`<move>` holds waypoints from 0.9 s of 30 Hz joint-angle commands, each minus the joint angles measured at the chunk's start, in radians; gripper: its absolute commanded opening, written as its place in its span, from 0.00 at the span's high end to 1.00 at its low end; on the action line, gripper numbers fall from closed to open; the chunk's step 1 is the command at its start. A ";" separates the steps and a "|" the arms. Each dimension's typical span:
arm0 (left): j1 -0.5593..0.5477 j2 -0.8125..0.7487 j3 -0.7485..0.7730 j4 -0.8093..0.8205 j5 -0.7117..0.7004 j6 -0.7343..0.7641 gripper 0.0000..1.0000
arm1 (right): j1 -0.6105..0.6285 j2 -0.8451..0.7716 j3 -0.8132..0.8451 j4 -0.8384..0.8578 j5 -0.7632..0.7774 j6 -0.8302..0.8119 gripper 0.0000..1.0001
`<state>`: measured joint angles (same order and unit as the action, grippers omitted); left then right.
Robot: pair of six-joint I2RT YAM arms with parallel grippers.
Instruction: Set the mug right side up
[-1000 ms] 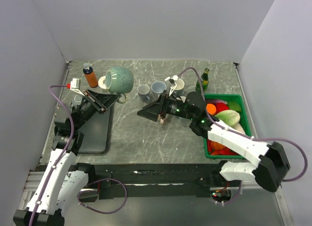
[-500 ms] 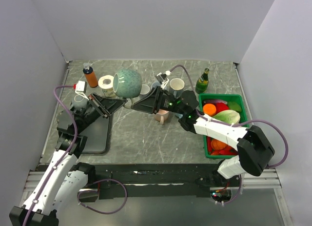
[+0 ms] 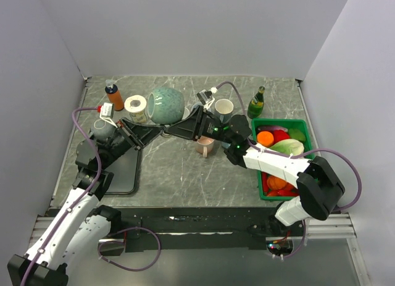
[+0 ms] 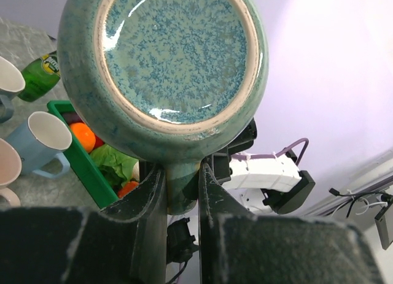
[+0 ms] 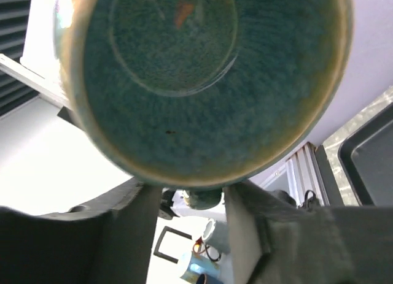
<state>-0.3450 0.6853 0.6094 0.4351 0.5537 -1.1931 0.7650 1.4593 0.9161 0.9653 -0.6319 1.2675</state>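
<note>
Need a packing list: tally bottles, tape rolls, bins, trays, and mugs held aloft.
Bottles: 2 (orange plastic bottle, green glass bottle)
White tape roll: 1
Green plastic bin: 1
Black flat tray: 1
Green speckled ceramic mug, aloft: 1
Total: 6

Mugs: four clearly seen, a teal mug (image 3: 166, 105), a white mug (image 3: 223, 107), a pink mug (image 3: 205, 146), a pale blue mug (image 4: 43, 134)
Bottles: two, an orange bottle (image 3: 114, 96), a green bottle (image 3: 256, 102)
Tape roll (image 3: 136, 105): one
Green crate (image 3: 284, 120) of produce: one
Black tray (image 3: 123, 168): one

The left hand (image 3: 159, 130) has nudged the green mug (image 3: 166, 105) right, beside the tape roll (image 3: 135, 105). The right hand (image 3: 174, 130) has reached over to it, jaws narrowing.
</note>
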 commanded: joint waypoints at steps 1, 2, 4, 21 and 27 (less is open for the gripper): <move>-0.015 -0.030 0.036 0.166 -0.031 0.043 0.99 | -0.001 -0.002 0.035 0.093 0.024 0.010 0.57; -0.015 -0.029 0.036 0.166 -0.031 0.044 0.99 | -0.001 -0.002 0.035 0.090 0.026 0.007 0.60; -0.017 -0.027 0.033 0.169 -0.031 0.043 0.99 | -0.001 -0.002 0.036 0.087 0.028 0.003 0.69; -0.026 -0.009 0.068 0.085 -0.024 0.108 0.96 | -0.003 -0.071 0.027 -0.013 0.061 -0.100 1.00; -0.028 -0.023 0.125 -0.110 -0.066 0.210 0.47 | -0.003 -0.164 0.021 -0.167 0.127 -0.227 1.00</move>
<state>-0.3653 0.6853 0.6415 0.3454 0.5129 -1.0946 0.7635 1.4124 0.9154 0.8455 -0.5816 1.1595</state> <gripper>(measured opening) 0.417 0.299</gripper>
